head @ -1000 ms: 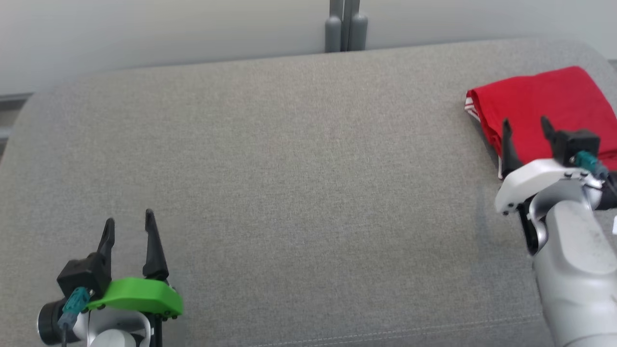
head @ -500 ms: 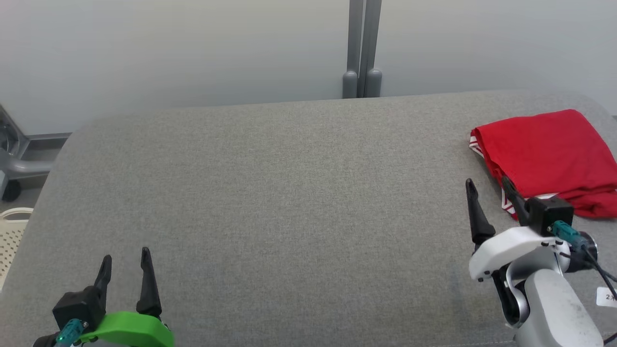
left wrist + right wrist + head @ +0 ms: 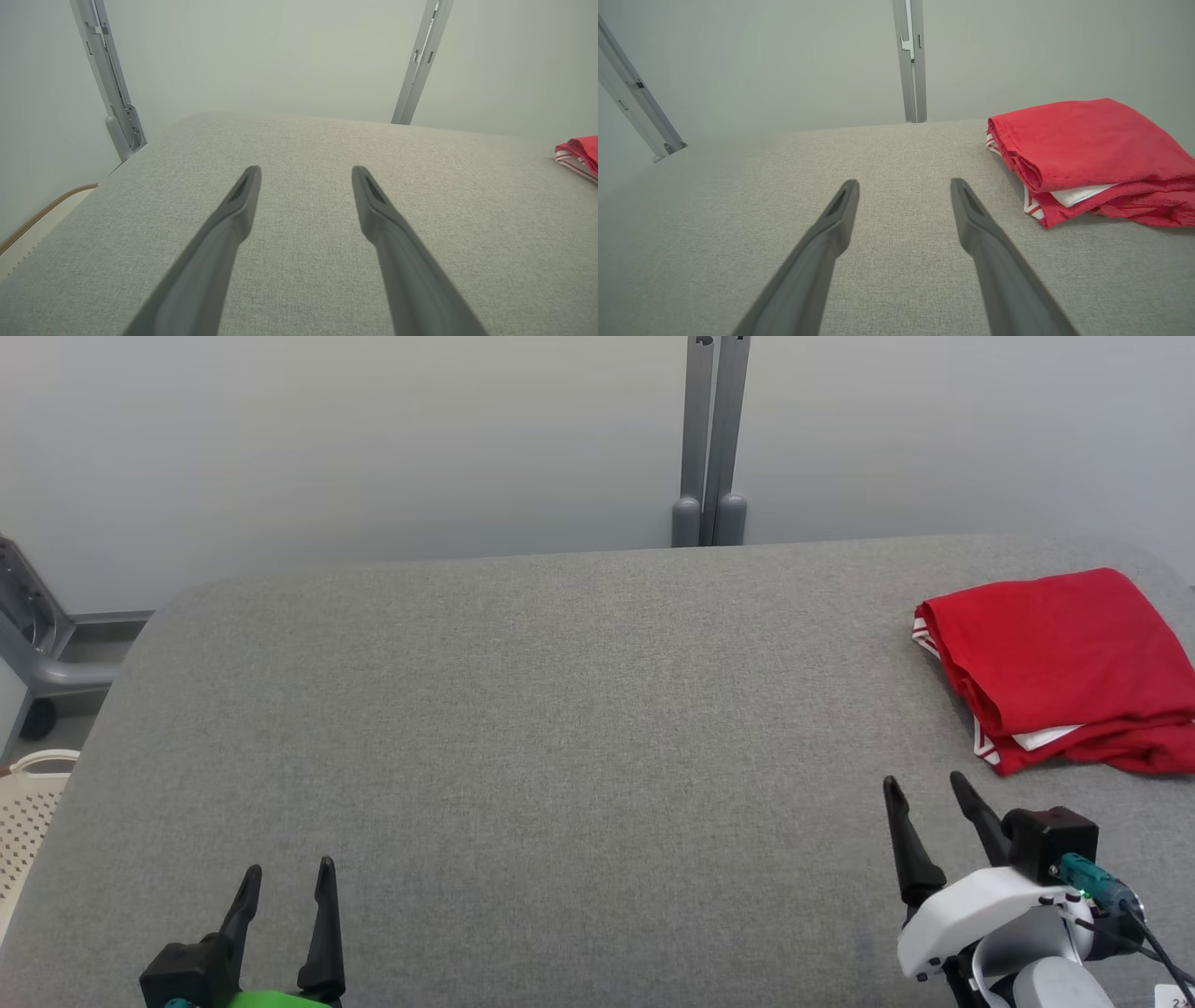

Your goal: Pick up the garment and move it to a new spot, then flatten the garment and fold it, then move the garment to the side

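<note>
Pad (image 3: 560, 728), grey and cloth-covered, takes up most of your head view, with a pale wall (image 3: 373, 429) behind it. Your garment (image 3: 1055, 663) lies on the pad at the far right, close to the right edge. It is red with white trim and folded into a loose stack. From the right wrist you can see a white layer between the red folds and a striped hem at the near corner.

Your right gripper (image 3: 925, 781) sits at the lower right, nearer to you than the garment and clear of it. Its fingers point up the view, spread wide with nothing between them. From that wrist the garment lies ahead and to the right of the fingers, not touching either one.

Your left gripper (image 3: 288, 868) is at the lower left over bare pad, well apart from the garment. Its fingers are spread just as wide and hold nothing. From the left wrist a corner of the garment shows at the right edge of the view.

A grey post (image 3: 709, 439) stands against the wall at the pad's far edge. Beside the pad's left end you have a cream basket (image 3: 28, 803) with a perforated wall, and behind it a grey frame leg (image 3: 37, 653) with a dark wheel
</note>
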Controlling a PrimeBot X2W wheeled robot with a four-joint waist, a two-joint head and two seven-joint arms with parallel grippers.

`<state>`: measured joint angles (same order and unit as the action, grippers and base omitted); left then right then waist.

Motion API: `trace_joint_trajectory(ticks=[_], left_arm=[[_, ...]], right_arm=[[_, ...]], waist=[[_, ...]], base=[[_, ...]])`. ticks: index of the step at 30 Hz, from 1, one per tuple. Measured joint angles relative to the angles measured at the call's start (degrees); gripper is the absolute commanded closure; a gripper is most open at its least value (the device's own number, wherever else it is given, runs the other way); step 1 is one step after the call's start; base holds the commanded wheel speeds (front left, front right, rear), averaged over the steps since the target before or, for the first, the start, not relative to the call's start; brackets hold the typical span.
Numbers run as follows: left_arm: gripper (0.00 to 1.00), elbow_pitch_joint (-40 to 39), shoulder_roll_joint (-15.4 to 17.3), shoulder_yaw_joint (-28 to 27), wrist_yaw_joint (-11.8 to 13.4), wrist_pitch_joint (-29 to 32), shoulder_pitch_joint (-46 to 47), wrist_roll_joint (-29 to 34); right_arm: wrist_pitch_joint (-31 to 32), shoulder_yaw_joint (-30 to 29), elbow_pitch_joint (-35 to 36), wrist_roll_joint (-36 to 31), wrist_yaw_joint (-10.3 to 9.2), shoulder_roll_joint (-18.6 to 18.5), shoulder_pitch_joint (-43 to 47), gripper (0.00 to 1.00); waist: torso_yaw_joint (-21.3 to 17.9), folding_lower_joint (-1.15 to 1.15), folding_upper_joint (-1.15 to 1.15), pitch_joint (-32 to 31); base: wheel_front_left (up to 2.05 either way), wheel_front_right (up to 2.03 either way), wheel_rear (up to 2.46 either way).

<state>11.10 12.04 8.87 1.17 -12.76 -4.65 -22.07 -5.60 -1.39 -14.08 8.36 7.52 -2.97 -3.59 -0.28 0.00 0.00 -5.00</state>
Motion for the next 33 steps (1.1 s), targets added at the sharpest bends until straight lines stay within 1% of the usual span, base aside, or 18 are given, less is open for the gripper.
trace_joint_trajectory(ticks=[4, 12, 22, 33], left_arm=[[0.0, 0.53, -0.16, 0.19, -0.1, -0.45, -0.67, -0.01], [0.0, 1.8, -0.46, -0.58, 1.04, -0.73, -1.21, -0.59], [0.0, 2.56, -0.04, -0.74, 1.11, -0.94, -1.21, -1.1], [0.0, 2.53, 0.21, -0.02, 0.83, -1.19, -1.18, -1.53]], right_arm=[[0.48, 1.58, 0.99, 1.66, 0.0, 0.16, 1.68, 0.0], [0.55, 1.58, 0.55, 1.6, -0.01, 0.13, 2.89, 0.0], [0.21, 2.75, -0.73, 2.33, -0.01, 0.13, 2.6, 0.0], [-0.01, 3.46, -1.08, 2.31, -0.01, 0.13, 2.18, 0.0]], waist=[[-0.13, 0.0, 0.0, -0.28], [0.03, 0.0, 0.0, -0.72], [0.63, 0.0, 0.0, -0.44], [0.44, 0.0, 0.0, -0.01]], base=[[0.0, 0.0, 0.0], [0.0, 0.0, 0.0], [0.0, 0.0, 0.0], [0.0, 0.0, 0.0]])
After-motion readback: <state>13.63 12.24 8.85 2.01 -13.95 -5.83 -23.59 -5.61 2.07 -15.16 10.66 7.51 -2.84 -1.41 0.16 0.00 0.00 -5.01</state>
